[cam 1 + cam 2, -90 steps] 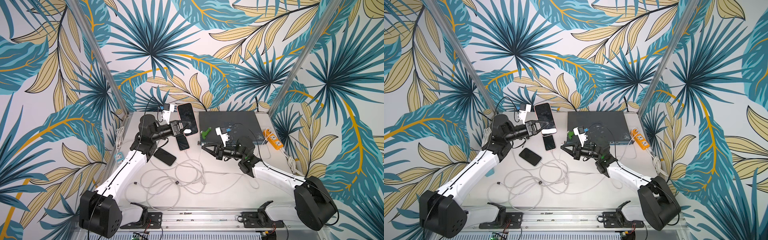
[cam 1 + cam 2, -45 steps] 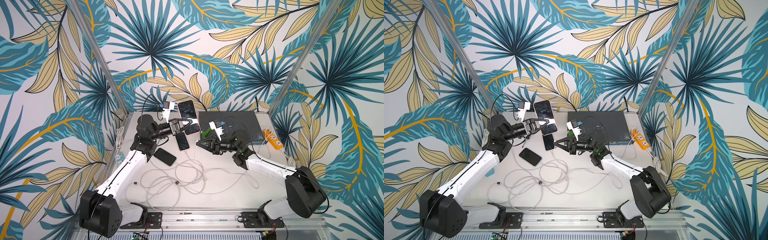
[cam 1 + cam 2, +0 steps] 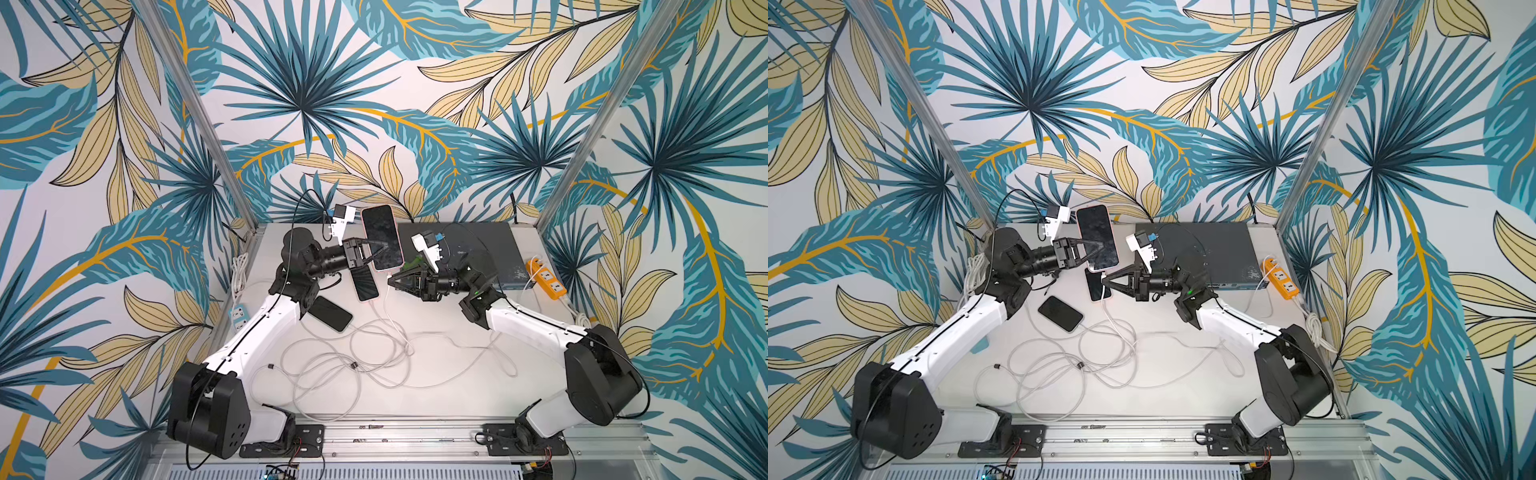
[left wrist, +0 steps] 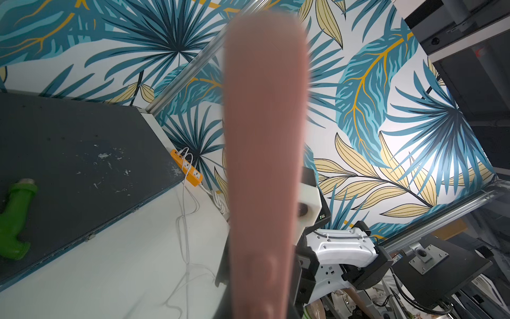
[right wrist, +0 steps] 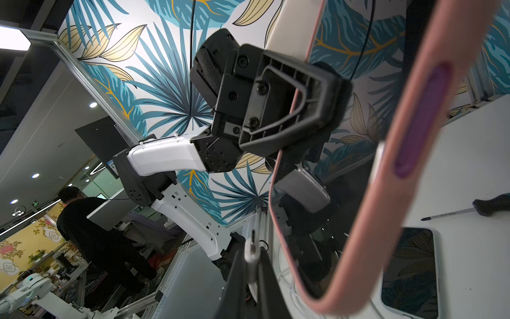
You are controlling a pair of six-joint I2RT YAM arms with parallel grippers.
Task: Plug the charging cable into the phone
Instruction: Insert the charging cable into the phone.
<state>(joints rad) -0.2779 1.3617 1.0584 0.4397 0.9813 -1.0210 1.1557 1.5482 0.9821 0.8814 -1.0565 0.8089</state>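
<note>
Nearest the rail [image 3: 395, 430], loose white cables [image 3: 345, 365] lie tangled on the table [image 3: 457, 374]. Just past them the right arm reaches forward with its wrist turned inward. The right gripper [image 3: 392, 280] is pinched on the charging cable [image 3: 388, 303]. Facing it, the left arm bends inward too, its left gripper [image 3: 376, 249] clamped across the pink-cased phone [image 3: 382, 237]. That is held off the table, screen up, long axis running near to far, port end toward the rail. The plug [image 5: 251, 250], tip bare, sits just beside that end. Behind lies a dark board [image 3: 486, 245].

Pink-cased phone [image 5: 345, 207] in left gripper [image 5: 327, 110], white cable plug [image 5: 251, 250] seemingly just beside
</note>
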